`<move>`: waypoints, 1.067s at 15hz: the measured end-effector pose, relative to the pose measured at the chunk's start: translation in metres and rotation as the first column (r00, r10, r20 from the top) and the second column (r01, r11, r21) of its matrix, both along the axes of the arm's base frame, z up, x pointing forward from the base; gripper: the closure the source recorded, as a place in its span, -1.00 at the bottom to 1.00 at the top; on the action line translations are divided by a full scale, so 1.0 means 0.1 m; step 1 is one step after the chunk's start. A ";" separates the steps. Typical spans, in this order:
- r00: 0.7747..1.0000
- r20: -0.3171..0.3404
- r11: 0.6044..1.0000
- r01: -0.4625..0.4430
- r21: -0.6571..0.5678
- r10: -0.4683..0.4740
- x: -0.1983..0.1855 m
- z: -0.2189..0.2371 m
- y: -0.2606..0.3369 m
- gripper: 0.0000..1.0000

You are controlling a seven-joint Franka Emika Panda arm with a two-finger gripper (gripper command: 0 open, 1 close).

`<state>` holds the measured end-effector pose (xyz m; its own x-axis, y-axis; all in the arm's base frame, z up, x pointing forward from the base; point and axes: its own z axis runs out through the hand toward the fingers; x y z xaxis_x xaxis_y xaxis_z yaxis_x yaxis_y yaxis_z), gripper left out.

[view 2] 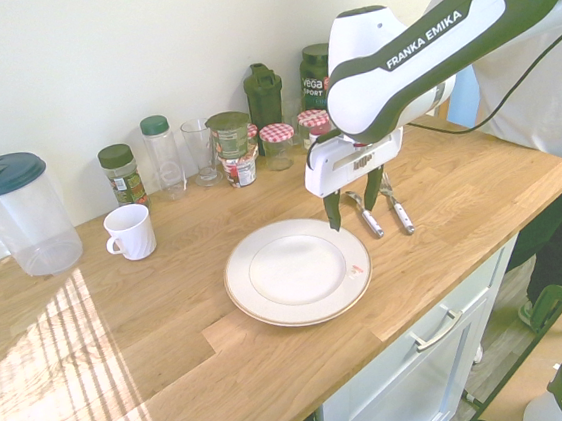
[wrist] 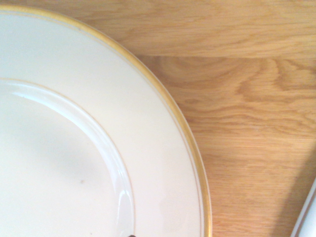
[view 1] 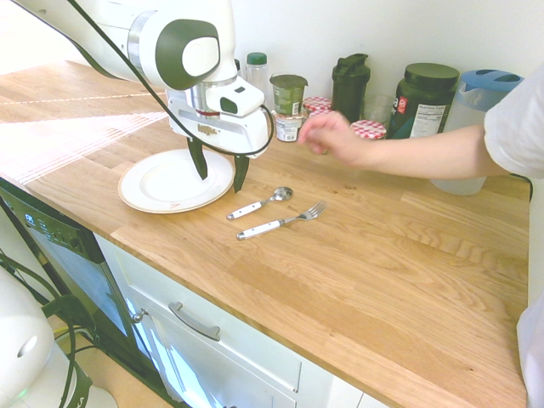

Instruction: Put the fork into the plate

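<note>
The gripper (view 1: 220,174) is held empty with fingers spread apart above the right edge of the plate (view 1: 140,194), while the fork (view 1: 280,222) is left flat on the counter (view 1: 382,263) just right of it, beside a spoon (view 1: 259,203), presumably awaiting pickup

Fork (view 1: 276,224) beside plate (view 1: 140,195), apart

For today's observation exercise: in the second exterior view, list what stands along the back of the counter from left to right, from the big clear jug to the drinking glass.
Clear jug with dark lid → white mug → green-lidded spice jar → clear bottle with green cap → drinking glass.
</note>
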<state>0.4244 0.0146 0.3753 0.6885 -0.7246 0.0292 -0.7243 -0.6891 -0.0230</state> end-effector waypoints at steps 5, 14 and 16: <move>0.997 0.026 0.995 0.065 0.076 -0.067 0.00 0.05 -0.08 -1.00; 0.939 0.066 0.937 0.327 0.121 -0.336 -0.45 0.00 -0.68 -1.00; 0.918 0.069 0.916 0.380 0.126 -0.390 -0.54 0.06 -0.79 -1.00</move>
<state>0.3704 -0.0641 0.3809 0.3533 -0.9354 -0.0150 -0.9243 -0.3466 -0.1600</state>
